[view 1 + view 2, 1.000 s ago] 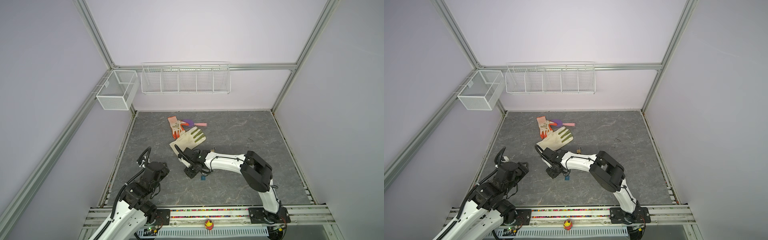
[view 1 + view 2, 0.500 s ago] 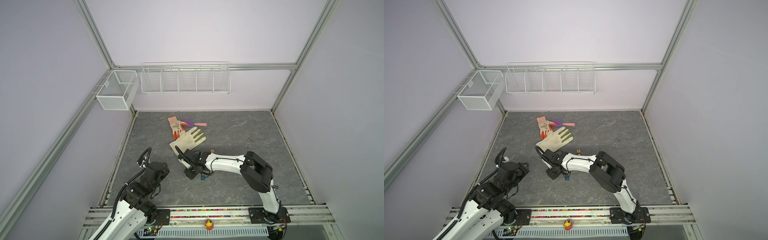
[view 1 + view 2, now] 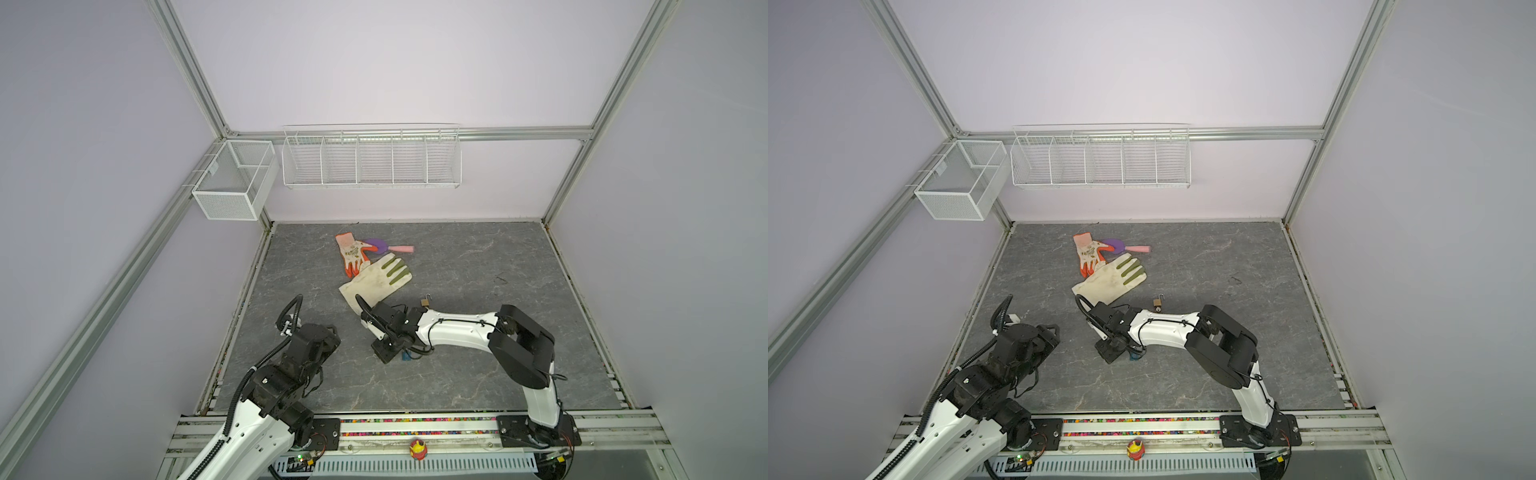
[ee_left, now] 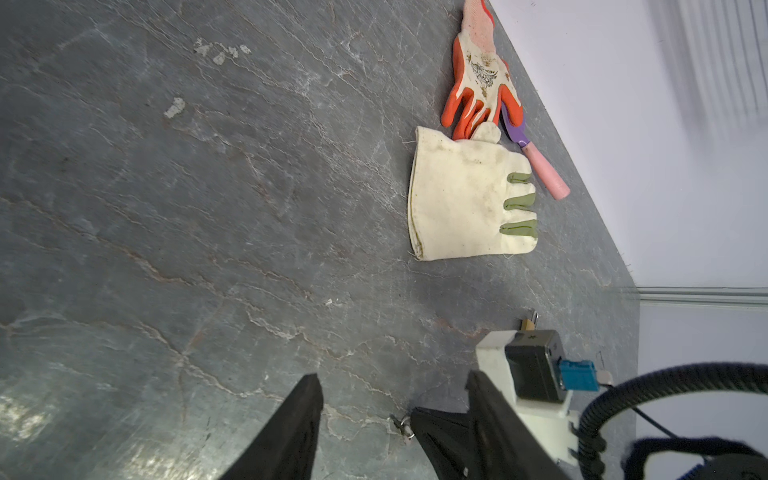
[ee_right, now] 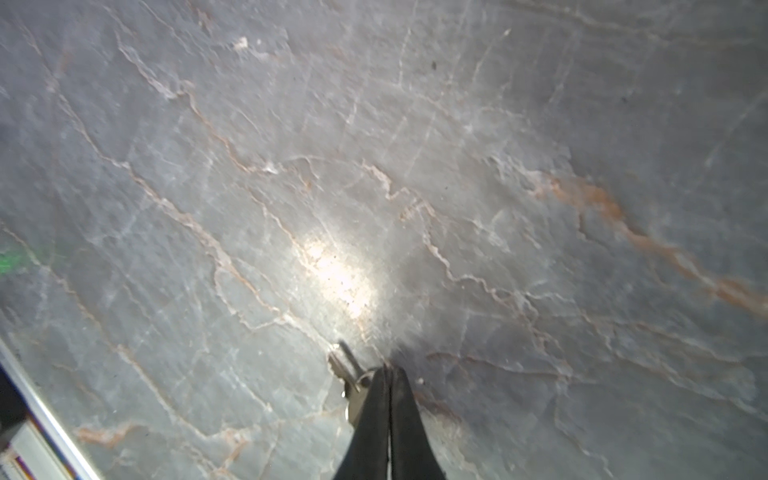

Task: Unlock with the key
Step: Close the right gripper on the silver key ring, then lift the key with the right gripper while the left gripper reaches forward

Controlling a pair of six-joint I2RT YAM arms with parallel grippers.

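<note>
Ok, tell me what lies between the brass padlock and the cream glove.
Only bare grey tabletop between brass padlock and cream glove, clear in both top views.

Right end effector (image 5: 388, 372) pinched, left end effector (image 4: 392, 380) agape.

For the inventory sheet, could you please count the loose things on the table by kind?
Gloves: 2, an orange glove and a cream glove
Trowel: 1
Padlocks: 2, a brass one and a blue one
Key: 1, at the right arm's fingertips
Total: 6
</note>
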